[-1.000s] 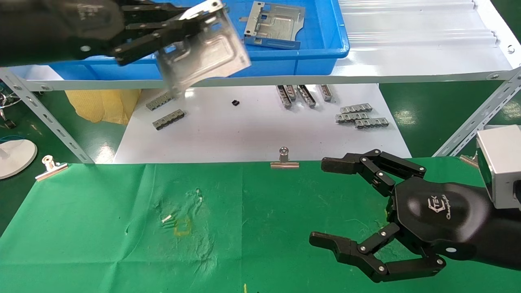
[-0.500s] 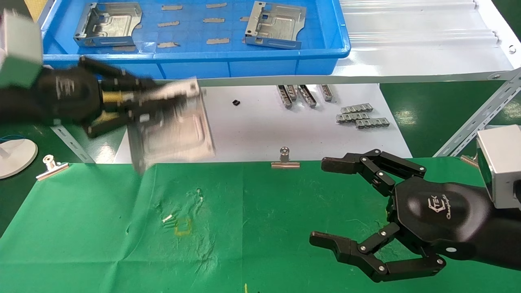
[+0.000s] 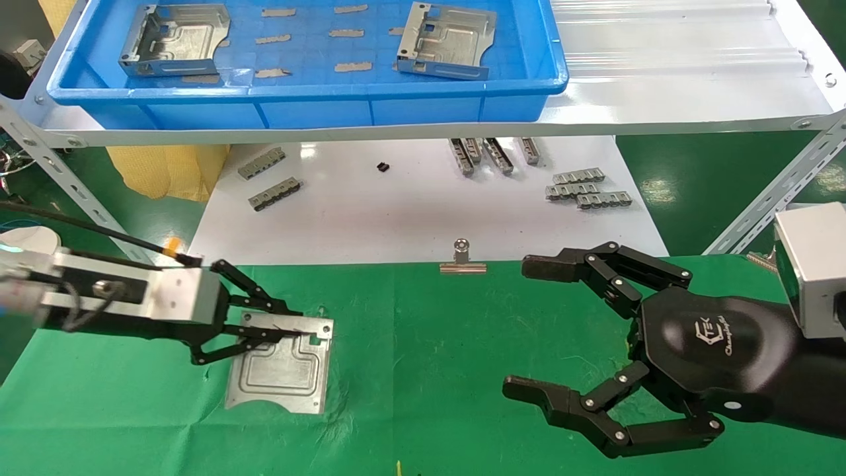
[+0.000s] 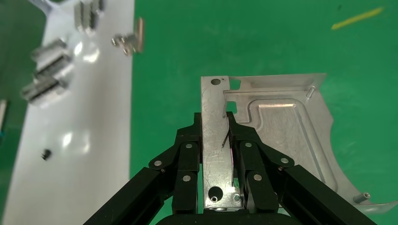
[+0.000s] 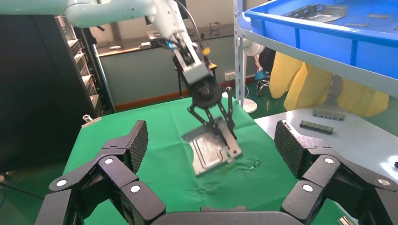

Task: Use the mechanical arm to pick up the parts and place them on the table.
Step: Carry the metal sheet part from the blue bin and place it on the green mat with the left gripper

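The plate point(image 3: 281, 370) is being lowered onto the green counter point(image 3: 429, 396) near its far-left corner, the left hand point(image 3: 274, 322) clamping its raised flange; lifting before letting go risks dragging it. The right hand point(image 3: 529, 330) is hanging open, idle.

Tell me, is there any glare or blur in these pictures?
Head view: lamp glare on the white board, the part in the left gripper sharp. Left wrist view: the part's flange shines; the grey strips look soft. Right wrist view: its own gripper sharp up close.
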Tool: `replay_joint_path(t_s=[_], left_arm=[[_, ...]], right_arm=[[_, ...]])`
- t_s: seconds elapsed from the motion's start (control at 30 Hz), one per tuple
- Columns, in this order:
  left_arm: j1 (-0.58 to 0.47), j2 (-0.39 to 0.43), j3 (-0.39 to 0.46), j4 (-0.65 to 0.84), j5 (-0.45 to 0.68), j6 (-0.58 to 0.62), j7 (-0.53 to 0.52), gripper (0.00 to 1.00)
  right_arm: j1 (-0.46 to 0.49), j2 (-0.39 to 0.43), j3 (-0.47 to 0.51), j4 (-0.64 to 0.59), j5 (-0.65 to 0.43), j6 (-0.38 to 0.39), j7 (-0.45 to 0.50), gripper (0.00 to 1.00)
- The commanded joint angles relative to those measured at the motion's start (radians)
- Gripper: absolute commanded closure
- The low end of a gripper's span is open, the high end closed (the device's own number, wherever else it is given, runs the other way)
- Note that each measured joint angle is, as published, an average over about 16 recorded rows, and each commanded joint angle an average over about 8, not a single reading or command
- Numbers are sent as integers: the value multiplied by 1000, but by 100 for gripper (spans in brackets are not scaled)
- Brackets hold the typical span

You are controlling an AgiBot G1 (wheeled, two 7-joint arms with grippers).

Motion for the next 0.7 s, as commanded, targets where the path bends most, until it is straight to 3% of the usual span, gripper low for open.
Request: replay_joint_path(t_s=[0.03, 0.13, 0.33, 0.4, 0.7], left_arm=[[7, 29, 13, 51, 17, -10, 35, 100], [9, 57, 17, 112, 23, -25, 74, 91], [6, 101, 24, 207, 38, -69, 134, 19], [7, 113, 25, 233, 41, -89, 149, 2], [5, 140, 21, 305, 38, -103, 199, 0]], right_arm=[[0, 0, 0, 0, 0, 0, 0, 0], [0, 0, 0, 0, 0, 0, 0, 0], [0, 0, 0, 0, 0, 0, 0, 0], [0, 0, 0, 0, 0, 0, 0, 0], [0, 0, 0, 0, 0, 0, 0, 0]])
